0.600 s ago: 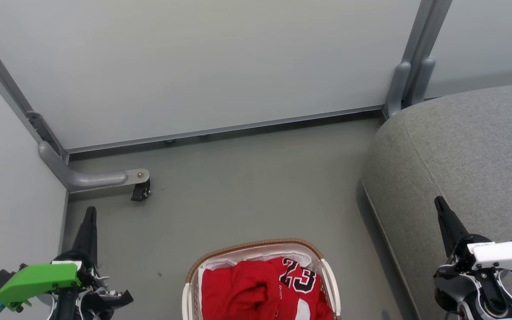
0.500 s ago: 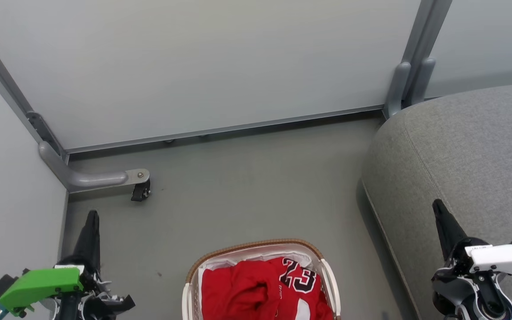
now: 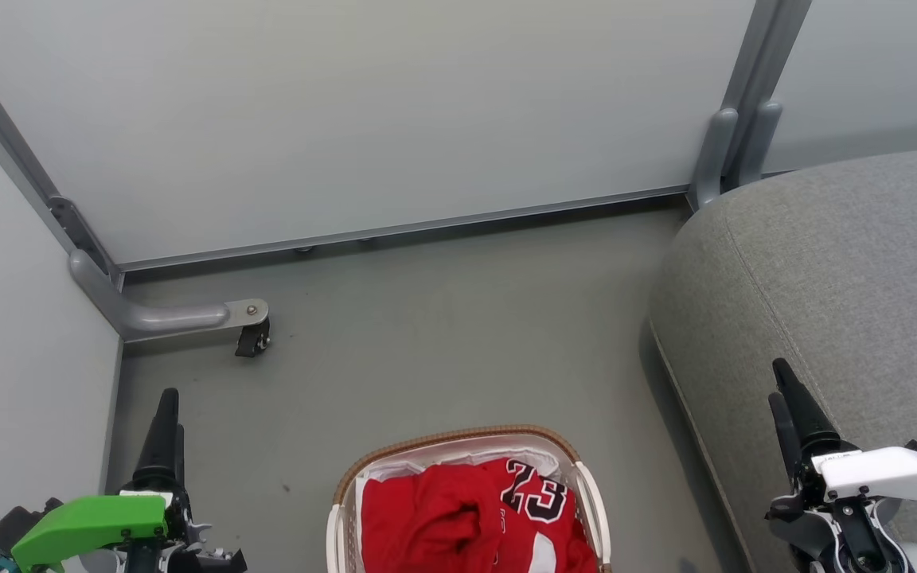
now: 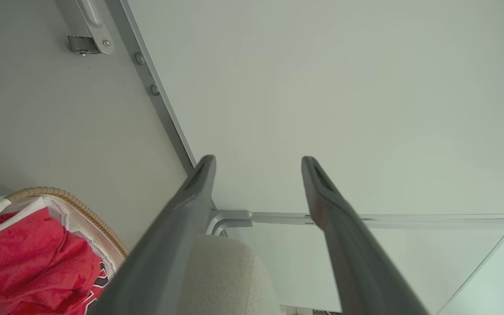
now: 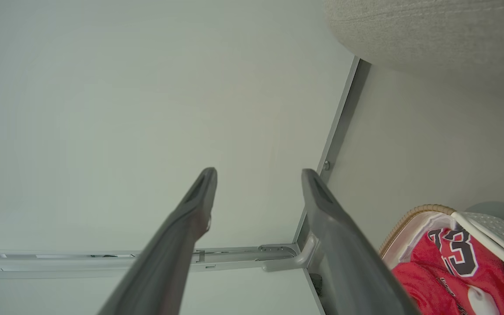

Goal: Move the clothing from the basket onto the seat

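A pale grey wall panel [image 3: 395,111] takes the whole upper half of the head view. Below it the grey floor [image 3: 442,334] fills the middle of the frame. The seat [image 3: 840,270] occupies the right side, from the middle right down to the lower right corner. Its rounded corner is toward the upper centre, and a stitched seam runs along its top.

The basket [image 3: 458,439] stands on the floor at the bottom centre, cut by the lower edge, with a strip of floor between it and the seat. The clothing [image 3: 442,517] lies inside the basket as a crumpled red heap, with a black number 23 on its right part.

The left gripper [image 3: 168,414] is at the lower left, over the floor and to the left of the basket. In the left wrist view its two fingers are clearly apart and hold nothing. The right gripper [image 3: 781,382] is at the lower right, its tips in front of the seat's left edge. In the right wrist view its fingers are also spread, with nothing between them.

A small black caster wheel [image 3: 251,341] sits at the end of a grey metal foot [image 3: 172,320] at the middle left.
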`<state>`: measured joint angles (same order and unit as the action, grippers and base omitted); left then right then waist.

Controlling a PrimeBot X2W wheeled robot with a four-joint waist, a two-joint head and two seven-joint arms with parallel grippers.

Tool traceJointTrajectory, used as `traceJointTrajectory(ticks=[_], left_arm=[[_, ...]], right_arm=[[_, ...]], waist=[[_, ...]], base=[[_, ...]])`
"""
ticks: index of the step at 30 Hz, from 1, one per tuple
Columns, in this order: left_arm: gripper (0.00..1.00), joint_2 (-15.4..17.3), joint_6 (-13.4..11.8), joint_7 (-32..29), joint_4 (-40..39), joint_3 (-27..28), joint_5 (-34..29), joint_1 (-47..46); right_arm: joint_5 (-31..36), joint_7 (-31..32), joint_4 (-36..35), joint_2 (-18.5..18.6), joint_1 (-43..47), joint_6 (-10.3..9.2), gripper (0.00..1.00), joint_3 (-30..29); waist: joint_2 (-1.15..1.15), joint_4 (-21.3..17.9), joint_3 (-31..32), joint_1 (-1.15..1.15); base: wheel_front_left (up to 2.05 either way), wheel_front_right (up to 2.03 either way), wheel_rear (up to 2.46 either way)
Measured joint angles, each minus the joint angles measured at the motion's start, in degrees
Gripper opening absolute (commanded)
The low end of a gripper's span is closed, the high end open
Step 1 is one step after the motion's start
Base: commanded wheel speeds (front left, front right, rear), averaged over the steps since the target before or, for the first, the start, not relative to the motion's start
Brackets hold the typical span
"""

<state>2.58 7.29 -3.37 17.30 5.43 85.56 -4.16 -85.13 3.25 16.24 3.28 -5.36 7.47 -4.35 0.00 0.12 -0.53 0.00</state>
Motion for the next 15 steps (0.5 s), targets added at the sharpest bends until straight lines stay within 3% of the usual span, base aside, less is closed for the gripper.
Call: traceJointTrajectory(ticks=[15], left_arm=[[1.0, 0.19, 0.0, 3.55, -0.04, -2.56, -18.27, -0.62]], right_arm=[[14.94, -3.54, -0.51, 0.37, -1.2, 0.0, 1.0, 1.38]], waist=[[0.0, 0.21, -0.65, 0.0]], base=[[0.0, 0.0, 0.0]])
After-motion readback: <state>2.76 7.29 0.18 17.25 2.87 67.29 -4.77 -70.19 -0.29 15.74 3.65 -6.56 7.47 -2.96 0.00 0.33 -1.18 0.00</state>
